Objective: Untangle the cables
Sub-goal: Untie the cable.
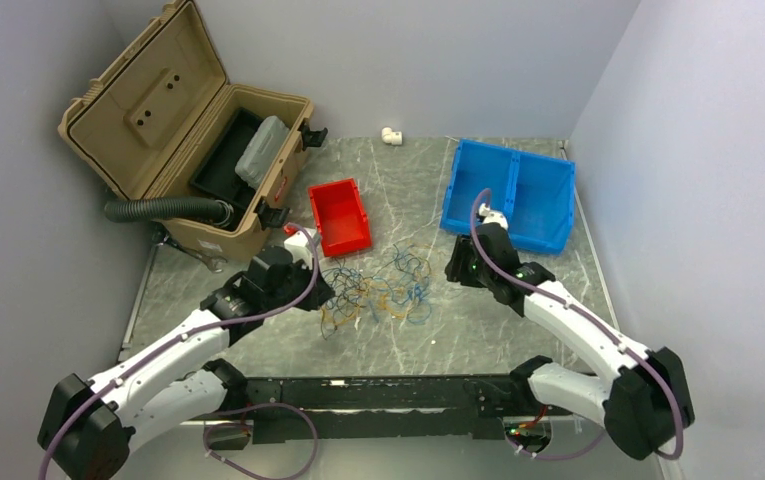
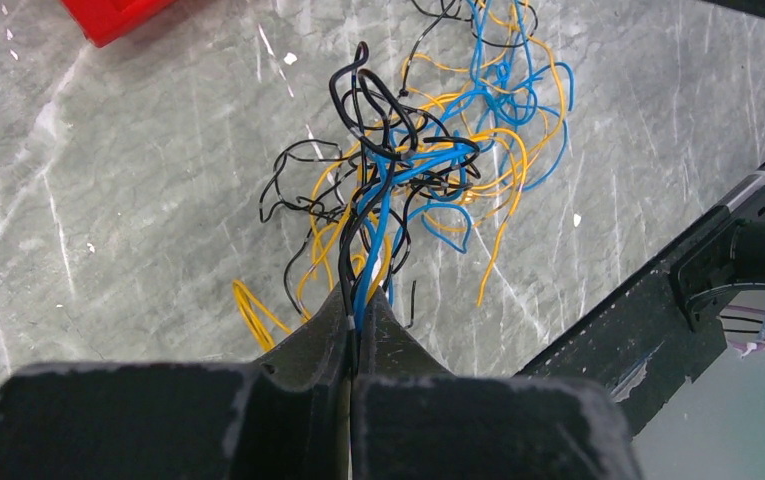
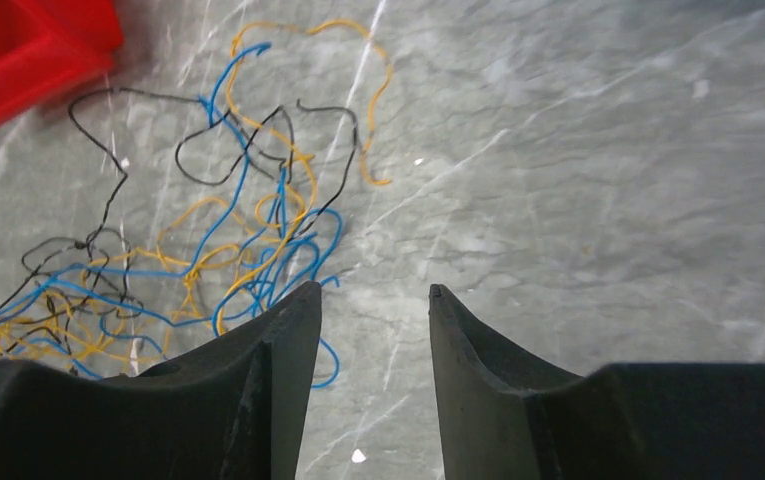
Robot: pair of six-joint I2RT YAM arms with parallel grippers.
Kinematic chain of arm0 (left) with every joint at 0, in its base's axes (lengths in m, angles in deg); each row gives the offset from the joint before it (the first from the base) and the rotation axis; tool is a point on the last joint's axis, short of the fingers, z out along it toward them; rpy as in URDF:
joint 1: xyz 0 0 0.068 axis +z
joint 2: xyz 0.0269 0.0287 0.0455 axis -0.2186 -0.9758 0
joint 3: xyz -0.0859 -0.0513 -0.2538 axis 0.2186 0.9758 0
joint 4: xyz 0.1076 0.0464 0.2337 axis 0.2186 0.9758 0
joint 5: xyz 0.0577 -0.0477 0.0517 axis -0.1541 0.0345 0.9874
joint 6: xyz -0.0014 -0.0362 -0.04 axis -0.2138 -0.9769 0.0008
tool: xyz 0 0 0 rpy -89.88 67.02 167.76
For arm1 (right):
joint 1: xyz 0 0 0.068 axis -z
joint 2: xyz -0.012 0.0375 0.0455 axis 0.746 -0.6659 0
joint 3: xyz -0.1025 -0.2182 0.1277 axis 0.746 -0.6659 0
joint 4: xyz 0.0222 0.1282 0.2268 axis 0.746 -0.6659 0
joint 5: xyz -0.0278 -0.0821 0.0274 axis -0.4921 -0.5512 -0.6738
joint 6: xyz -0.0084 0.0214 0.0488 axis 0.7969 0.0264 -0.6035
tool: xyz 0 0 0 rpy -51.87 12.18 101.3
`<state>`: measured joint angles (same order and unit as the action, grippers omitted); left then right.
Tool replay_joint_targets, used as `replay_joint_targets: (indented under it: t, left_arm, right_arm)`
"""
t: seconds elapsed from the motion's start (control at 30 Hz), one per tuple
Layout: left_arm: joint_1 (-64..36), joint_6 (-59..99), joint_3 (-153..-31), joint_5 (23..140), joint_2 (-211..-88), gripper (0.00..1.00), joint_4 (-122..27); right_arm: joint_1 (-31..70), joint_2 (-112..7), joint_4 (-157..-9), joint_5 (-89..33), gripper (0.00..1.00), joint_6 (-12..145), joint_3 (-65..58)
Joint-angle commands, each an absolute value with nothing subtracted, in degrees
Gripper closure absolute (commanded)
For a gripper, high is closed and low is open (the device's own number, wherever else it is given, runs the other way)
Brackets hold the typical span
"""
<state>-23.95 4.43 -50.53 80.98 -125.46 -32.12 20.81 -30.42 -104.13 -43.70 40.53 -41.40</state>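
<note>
Sitting in a loose tangle on the counter point(image 1: 478, 330), just on the arms' side of the red bin point(image 1: 340, 216), the cables point(image 1: 383, 290) can be made out as hair-thin wire loops in orange-yellow, blue and black, kinked and springy-looking. A little bunch of blue, black and yellow strands is pinched in the left gripper point(image 2: 361, 300), its jaws pressed fully together at the edge of the pile nearest the red bin. That end is probably being anchored so strands can be teased away. The right gripper point(image 3: 373, 300) is held roughly half parted with nothing in it, low over the pile's edge farthest from the red bin, likely lined up for a pick. The counter is smooth grey marbled stuff and the bin glossy hard plastic.
</note>
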Motion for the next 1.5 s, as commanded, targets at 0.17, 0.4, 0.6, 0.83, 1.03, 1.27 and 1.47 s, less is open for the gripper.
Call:
replay_joint_targets:
  t: [0.17, 0.4, 0.6, 0.83, 1.03, 1.27, 1.47]
  left_arm:
    - [-24.1, 4.5, -52.4, 82.0, -126.9, 0.98, -32.5]
    - [-24.1, 4.2, -53.0, 83.4, -128.0, 0.99, -32.0]
    - [-24.1, 4.2, -53.4, 84.0, -128.5, 0.99, -31.5]
    - [-24.2, 3.8, -53.1, 84.4, -128.3, 0.99, -31.6]
    - [-24.1, 3.8, -53.3, 85.3, -128.2, 1.0, -30.5]
    - [-24.1, 3.3, -52.8, 85.8, -127.8, 1.0, -30.5]
    - [-24.1, 3.0, -53.2, 86.3, -128.1, 1.0, -30.2]
  right_arm:
    - [19.1, -38.7, -95.8, -32.2, 0.46, 39.7, -42.1]
    - [14.9, -41.6, -96.9, -35.2, 0.48, 37.4, -43.9]
    - [10.3, -43.1, -97.5, -39.1, 0.49, 35.5, -45.0]
    - [8.9, -45.8, -95.4, -39.6, 0.53, 33.6, -46.4]
    - [8.7, -48.1, -94.9, -40.8, 0.56, 33.4, -46.2]
    - [8.7, -47.8, -95.5, -41.2, 0.69, 33.4, -45.7]
    - [8.7, -42.7, -100.1, -44.7, 1.0, 33.1, -44.4]
